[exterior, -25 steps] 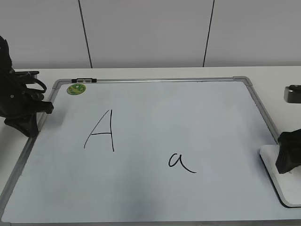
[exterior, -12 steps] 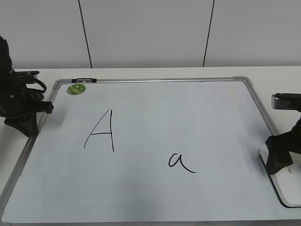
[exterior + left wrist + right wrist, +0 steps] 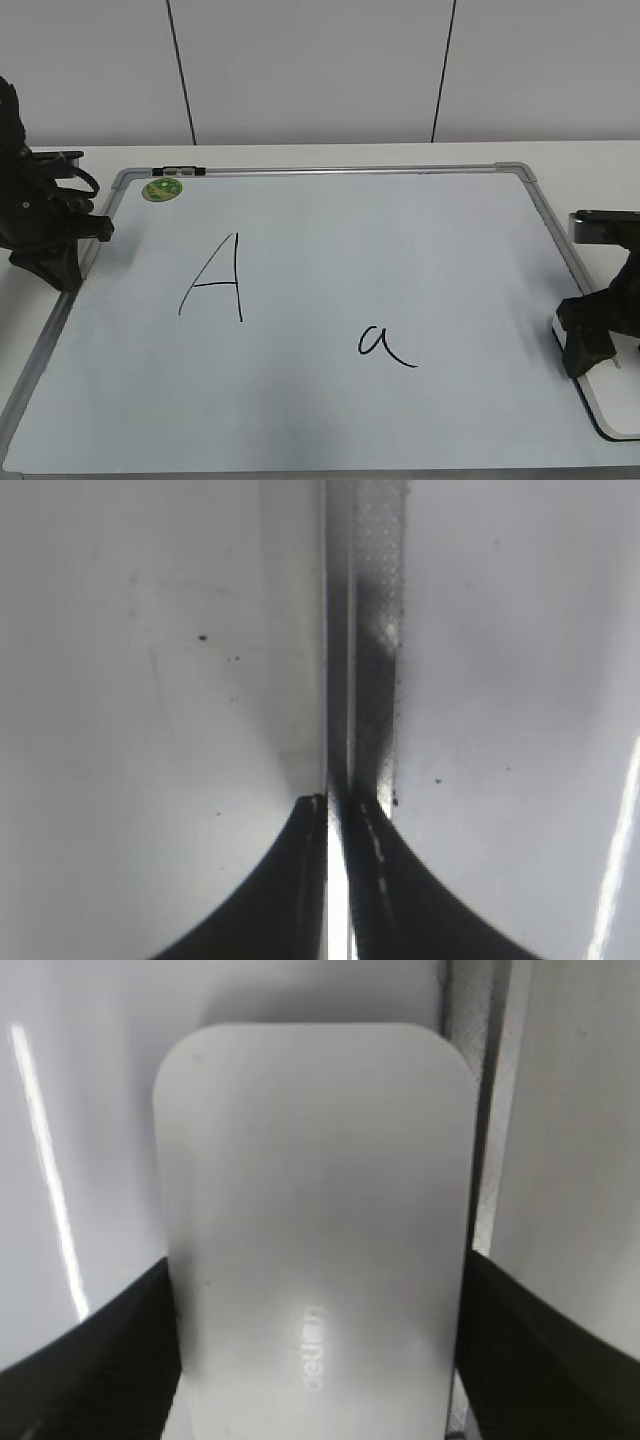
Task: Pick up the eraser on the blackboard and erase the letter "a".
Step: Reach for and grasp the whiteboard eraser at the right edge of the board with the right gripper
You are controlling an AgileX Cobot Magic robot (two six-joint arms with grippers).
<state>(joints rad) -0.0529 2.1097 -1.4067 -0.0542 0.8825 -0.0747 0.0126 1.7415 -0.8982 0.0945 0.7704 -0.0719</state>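
Exterior view: metal-framed blackboard (image 3: 330,250) bearing angular capital "A" (image 3: 215,278) and cursive letter "a" (image 3: 384,344). At its right edge, the glossy white eraser (image 3: 315,1230), faintly lettered "deli", sits between the right gripper (image 3: 315,1360) fingers, not yet clasped. Left gripper (image 3: 340,815) pinched nearly closed, empty.

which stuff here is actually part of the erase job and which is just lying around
Part of the job:
- eraser, between the right hand's fingers
- lowercase letter "a"
- blackboard

Just lying about:
- capital "A"
- round green magnet
- black clip on the top frame
- left hand, parked at the board's left frame
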